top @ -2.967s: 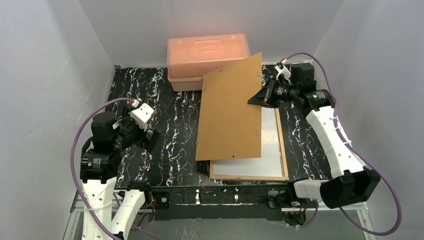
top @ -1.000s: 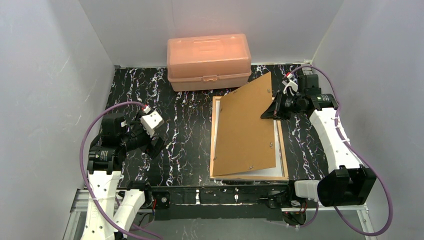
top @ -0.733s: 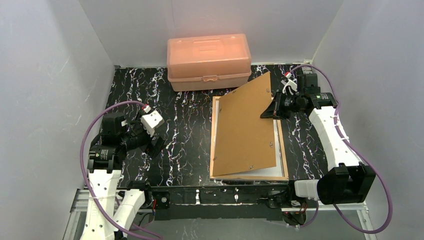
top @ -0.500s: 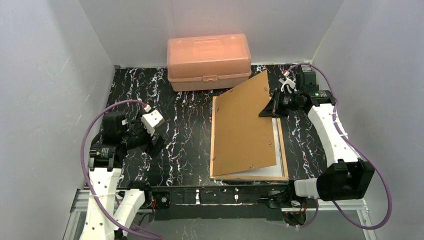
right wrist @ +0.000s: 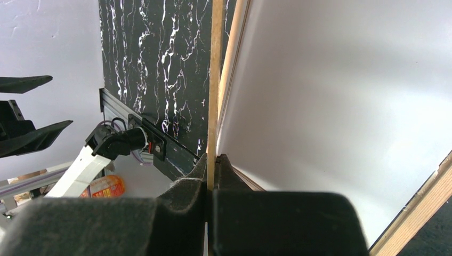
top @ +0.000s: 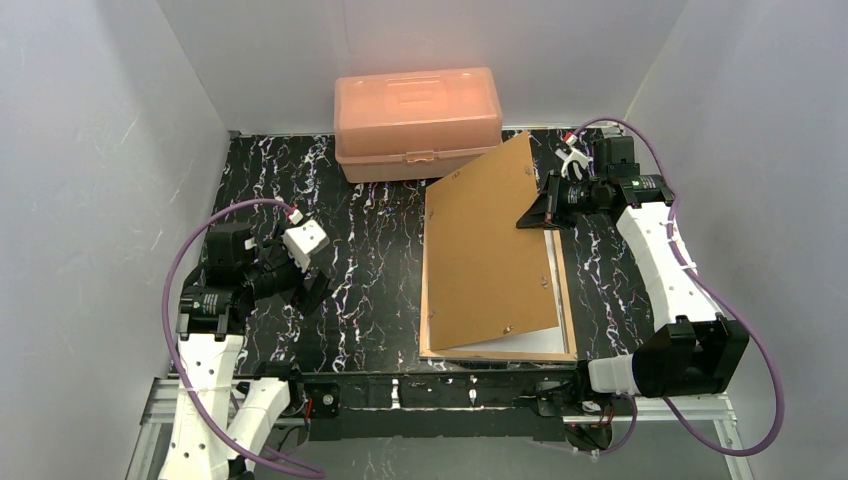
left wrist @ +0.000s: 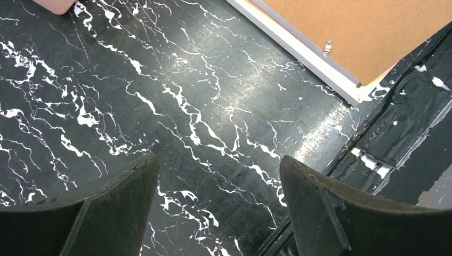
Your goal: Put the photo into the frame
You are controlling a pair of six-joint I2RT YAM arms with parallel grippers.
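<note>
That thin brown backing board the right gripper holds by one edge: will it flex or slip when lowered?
Probably stiff: the thin brown backing board looks flat though pinched at one edge by the right gripper. Thin-edged, likely light; that narrow pinch might let it pivot.

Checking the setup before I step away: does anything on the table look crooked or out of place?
Yes. The brown backing board sits askew over the frame: twisted against the rails, right edge pinched in the right pincer, far corner poking past the frame toward the orange box.
</note>
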